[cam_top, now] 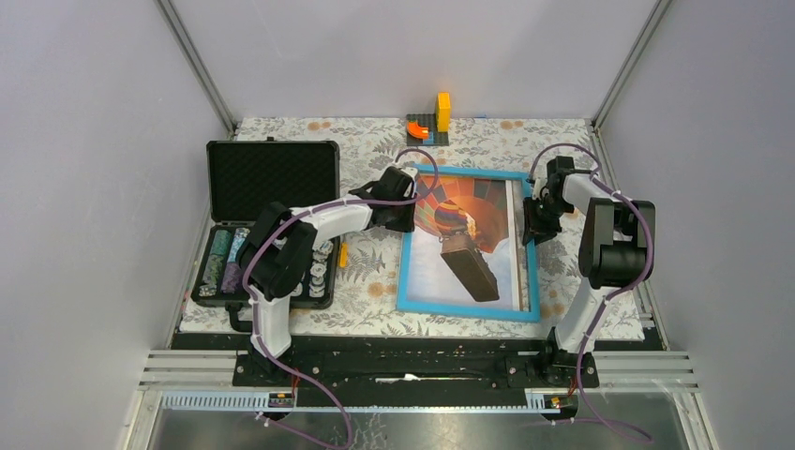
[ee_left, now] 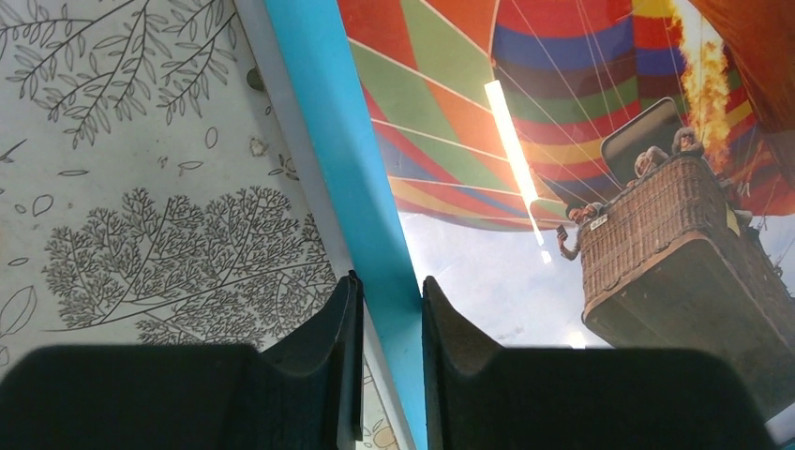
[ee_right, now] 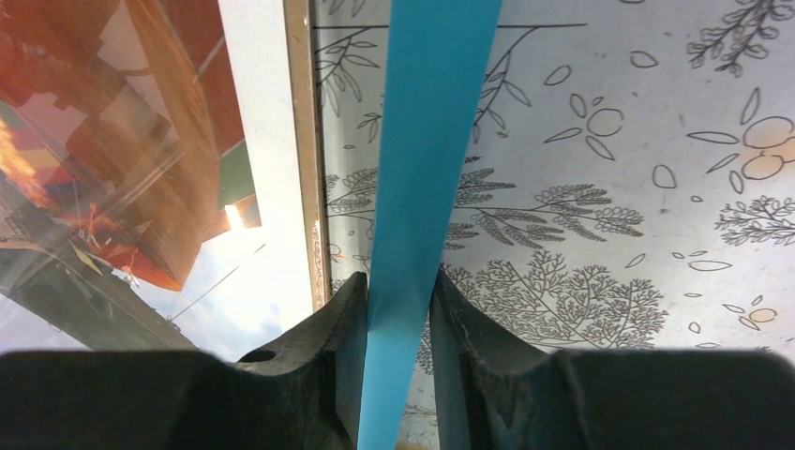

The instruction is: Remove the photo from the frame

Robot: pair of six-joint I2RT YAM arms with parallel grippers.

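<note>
The frame lies flat on the floral cloth, its light-blue border around the photo of a striped balloon and wicker basket. My left gripper is at the frame's upper left, and in the left wrist view it is shut across the blue border, with the photo to its right. My right gripper is at the frame's right side. There it is shut on the blue strip. Cloth shows between that strip and the pale wooden rim beside the photo.
An open black foam-lined case stands at the left, its lower half holding several stacks of chips. Orange and yellow blocks sit at the back edge. A small yellow piece lies between case and frame. Grey walls enclose the table.
</note>
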